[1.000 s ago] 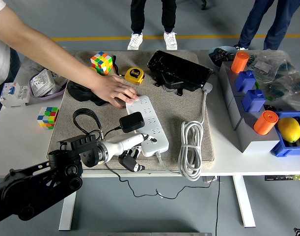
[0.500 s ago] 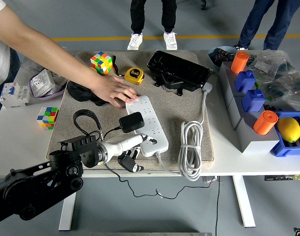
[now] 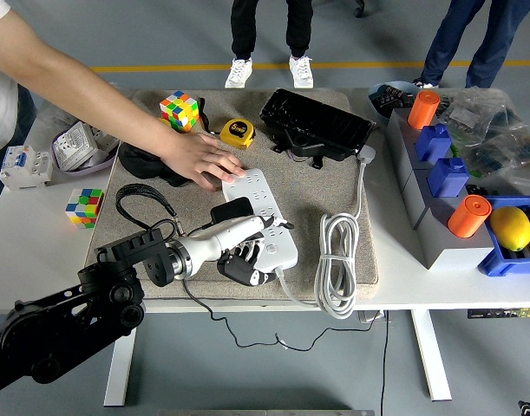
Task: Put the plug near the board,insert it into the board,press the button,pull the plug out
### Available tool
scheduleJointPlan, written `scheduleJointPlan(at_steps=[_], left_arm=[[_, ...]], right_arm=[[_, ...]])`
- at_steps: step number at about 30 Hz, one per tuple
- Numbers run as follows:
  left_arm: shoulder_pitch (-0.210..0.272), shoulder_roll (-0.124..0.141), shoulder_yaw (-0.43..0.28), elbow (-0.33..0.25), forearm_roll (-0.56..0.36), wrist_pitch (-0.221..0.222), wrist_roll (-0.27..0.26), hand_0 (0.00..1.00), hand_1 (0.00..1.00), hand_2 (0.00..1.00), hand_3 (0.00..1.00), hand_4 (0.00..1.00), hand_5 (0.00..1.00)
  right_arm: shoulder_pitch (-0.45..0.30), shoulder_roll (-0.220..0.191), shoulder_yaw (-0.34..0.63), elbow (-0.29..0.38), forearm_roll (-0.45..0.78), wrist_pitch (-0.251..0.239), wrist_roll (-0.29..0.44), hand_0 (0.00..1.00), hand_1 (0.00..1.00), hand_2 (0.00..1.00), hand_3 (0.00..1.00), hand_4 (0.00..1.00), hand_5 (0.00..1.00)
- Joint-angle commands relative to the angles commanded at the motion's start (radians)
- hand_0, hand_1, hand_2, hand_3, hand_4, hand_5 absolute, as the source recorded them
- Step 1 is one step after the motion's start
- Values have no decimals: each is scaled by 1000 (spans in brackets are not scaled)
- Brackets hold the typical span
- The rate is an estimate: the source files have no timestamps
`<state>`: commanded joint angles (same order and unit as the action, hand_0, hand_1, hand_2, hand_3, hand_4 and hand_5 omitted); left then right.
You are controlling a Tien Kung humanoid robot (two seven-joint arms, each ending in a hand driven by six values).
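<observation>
Black boxy plug adapter (image 3: 232, 211) sits on the white rectangular power strip (image 3: 263, 217), on the beige mat at the tabletop's (image 3: 39, 243) centre. The left robot hand (image 3: 244, 249) lies over the strip's near end, at the plug's 5 o'clock, fingers curled downward; whether it grips anything I cannot tell. A person's hand (image 3: 199, 159) presses the strip's 11 o'clock end.

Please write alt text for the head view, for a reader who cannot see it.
The left robot hand reaches over the near end of a white power strip on a beige mat, beside a black plug adapter. A person's hand presses on the strip's far end.
</observation>
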<state>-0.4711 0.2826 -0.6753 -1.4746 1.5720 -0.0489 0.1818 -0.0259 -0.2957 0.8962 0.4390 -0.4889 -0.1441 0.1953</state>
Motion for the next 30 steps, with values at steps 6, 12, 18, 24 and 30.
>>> scheduleJointPlan(at_steps=[6, 12, 18, 24, 30], left_arm=[[15, -17, -21, 27, -40, 145, -153, 256, 363, 460, 620, 872, 360], [22, -30, -22, 61, -32, 203, -203, 484, 594, 571, 605, 888, 381], [14, -47, -16, 127, -3, 257, -231, 640, 680, 696, 681, 932, 377], [6, -63, -16, 190, 114, 340, -246, 729, 739, 746, 749, 979, 376], [-7, -82, -18, 241, 270, 374, -165, 690, 687, 707, 744, 998, 377]], right_arm=[[4, -4, -9, 0, 1, 0, 0, 600, 601, 545, 547, 752, 234], [6, -7, -10, 1, 2, 1, 1, 601, 601, 545, 547, 752, 234], [5, -10, -17, 1, 2, 1, 1, 599, 601, 545, 547, 753, 237], [2, -12, -21, 3, 1, 1, 2, 599, 601, 545, 547, 755, 238], [0, -12, -18, 3, 1, 1, 2, 600, 601, 545, 547, 754, 238]])
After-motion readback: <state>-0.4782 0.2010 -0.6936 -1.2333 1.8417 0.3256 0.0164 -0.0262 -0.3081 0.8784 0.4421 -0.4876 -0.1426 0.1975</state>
